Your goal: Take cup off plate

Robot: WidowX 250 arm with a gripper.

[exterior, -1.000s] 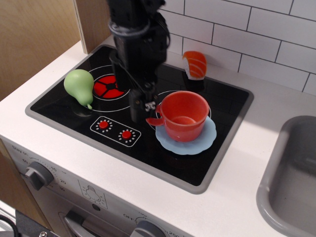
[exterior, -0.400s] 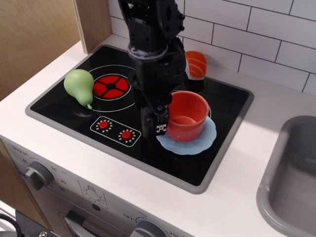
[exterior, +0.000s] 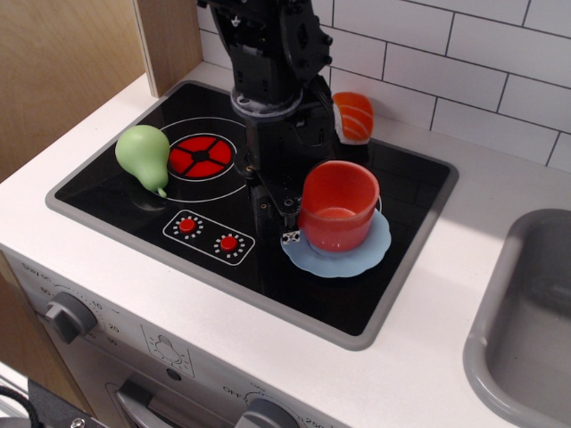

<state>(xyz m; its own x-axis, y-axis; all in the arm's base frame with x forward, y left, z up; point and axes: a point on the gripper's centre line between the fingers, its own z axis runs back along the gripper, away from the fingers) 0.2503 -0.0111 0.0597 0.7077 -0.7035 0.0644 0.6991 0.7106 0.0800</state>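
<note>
The counter [exterior: 419, 294] carries the black hob, and on it, right of my fingers [exterior: 284, 214], the plate [exterior: 348, 259] lies under the cup [exterior: 337, 207]. The cup sits upright, slightly tipped, touching my fingers at its left side where the handle is hidden; I cannot tell whether they pinch it. Likely the lift goes straight up

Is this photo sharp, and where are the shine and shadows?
In the observation.image view, the cup, plate and pear look sharp; the glossy black cooktop mirrors the white tiles along its back edge; a soft shadow darkens the counter beside the sink; the dark gripper shows little detail.
</note>
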